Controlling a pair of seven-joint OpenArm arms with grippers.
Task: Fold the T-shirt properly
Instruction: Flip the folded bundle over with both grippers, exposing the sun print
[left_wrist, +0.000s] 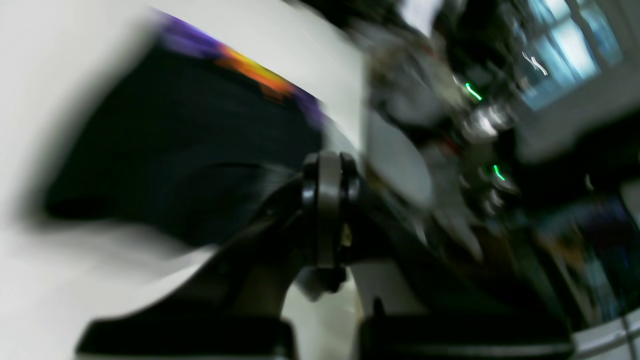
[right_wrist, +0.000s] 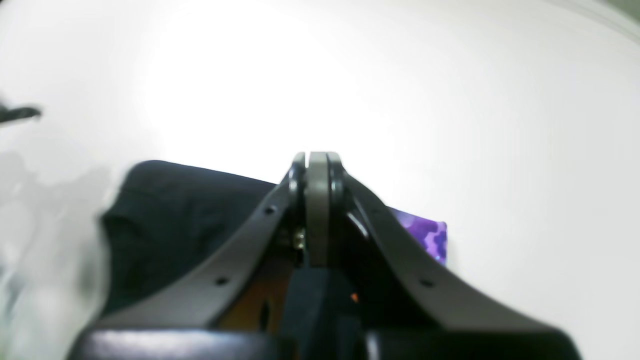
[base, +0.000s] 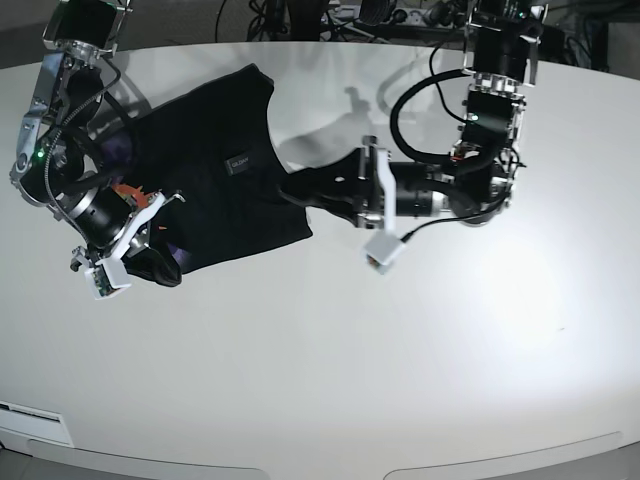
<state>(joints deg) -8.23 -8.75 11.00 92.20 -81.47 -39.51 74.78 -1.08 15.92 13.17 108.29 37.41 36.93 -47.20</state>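
Apparently neither the left gripper (left_wrist: 327, 165) nor right gripper (right_wrist: 317, 165) clamps the T-shirt (base: 215, 175).

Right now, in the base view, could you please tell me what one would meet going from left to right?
Right hand → T-shirt → left hand → left wrist camera, all on the white table.

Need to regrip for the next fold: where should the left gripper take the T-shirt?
Probably the T-shirt hem corner nearest the left gripper, coming in low from that side: the edge there lies flat and free, while the right gripper is above the far end.
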